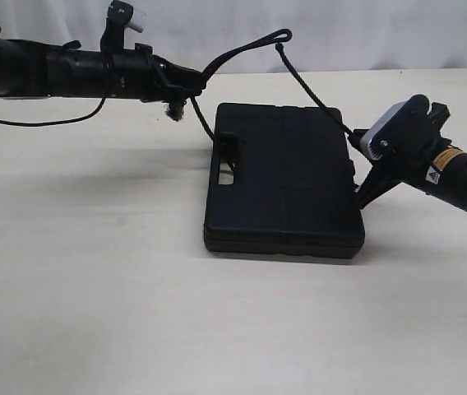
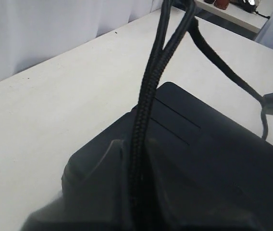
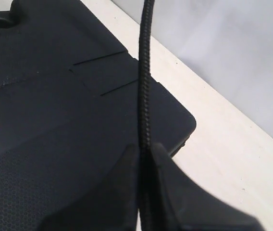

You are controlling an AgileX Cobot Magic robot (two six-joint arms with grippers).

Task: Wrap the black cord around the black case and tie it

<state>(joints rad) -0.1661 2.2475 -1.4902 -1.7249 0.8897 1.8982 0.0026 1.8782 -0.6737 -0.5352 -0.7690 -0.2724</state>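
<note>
Left fingers (image 2: 93,192) and right fingers (image 3: 184,202) pinch the thin black braided cord (image 3: 144,96) above the flat black plastic case (image 1: 287,181), apparently unwrapped, untied.

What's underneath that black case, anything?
The black case lies flat on the table. The black cord drops beside its handle edge; whether it runs underneath is hidden.

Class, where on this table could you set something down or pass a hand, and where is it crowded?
Free: the table strip between the case and the near edge, and the stretch left of it, under the left arm. Crowded: behind and right of the case, where the left end effector and right end effector hold the cord up.
</note>
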